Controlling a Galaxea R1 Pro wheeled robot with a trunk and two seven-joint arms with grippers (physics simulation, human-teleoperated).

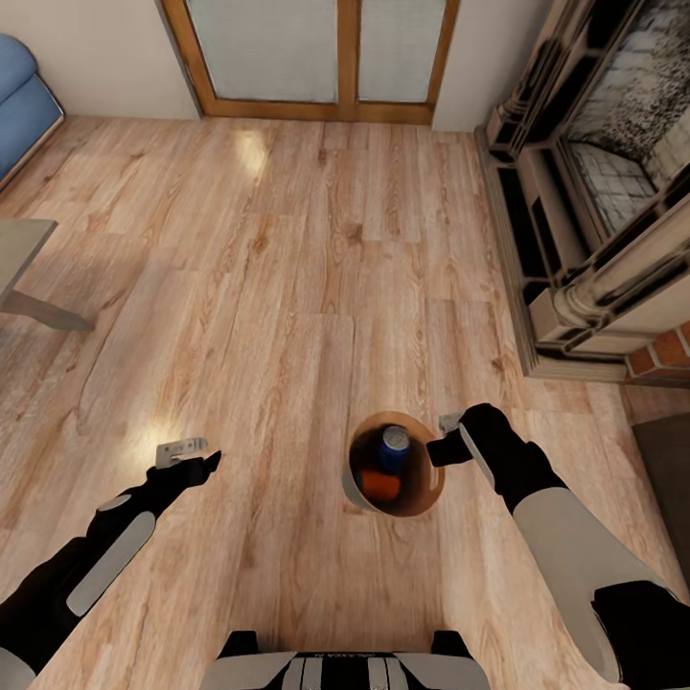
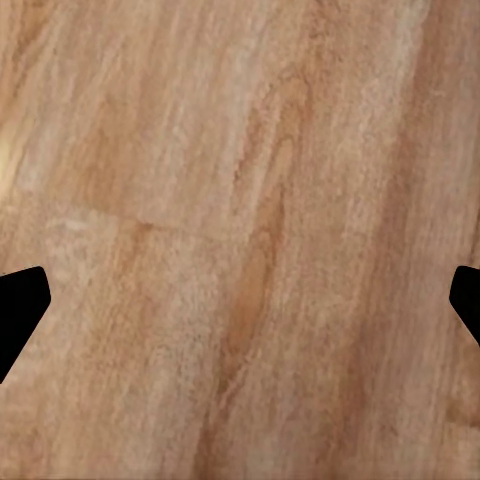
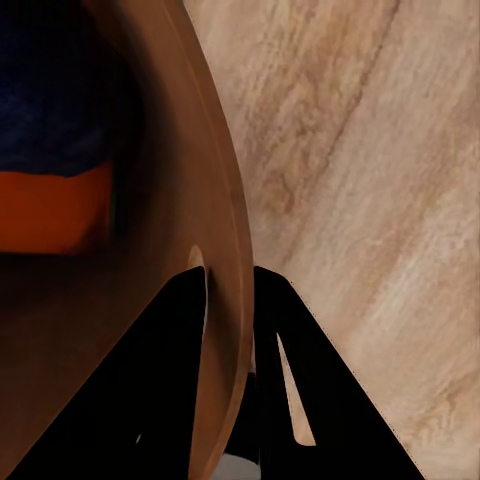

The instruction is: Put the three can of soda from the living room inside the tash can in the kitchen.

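Fingers of the right gripper (image 3: pixel 228 330) are clamped on the rim of the tash can (image 1: pixel 422 498), one finger inside the wall and one outside, as the right wrist view shows, close by the handle hole. The bin is carried at the robot's front, above the wood plank floor (image 1: pixel 287 287), slightly tilted; whether its base touches the floor cannot be told.

Inside the bin: an orange can (image 1: pixel 380 486) lying low and a dark blue can (image 1: pixel 393 448) with a silvery top beside it. Two cans counted; a third cannot be made out, possibly hidden below the others.

Left gripper (image 1: pixel 190 455): fingers apart, holding nothing, over bare floor well to the left of the bin.

Surroundings: ornate fireplace (image 1: pixel 594 192) with brick edging at right, wood-framed doors (image 1: pixel 307 57) ahead, corner of a blue sofa (image 1: pixel 24 96) at far left, edge of a low table (image 1: pixel 19 249) at left. So the robot is in the living room.

Judged step: transport of the loaded bin toward the kitchen.

Next move calls for: driving the base while keeping the rim pinch firm and the bin near upright. Risk: a one-sided rim grip lets the bin swing or slip, spilling cans.
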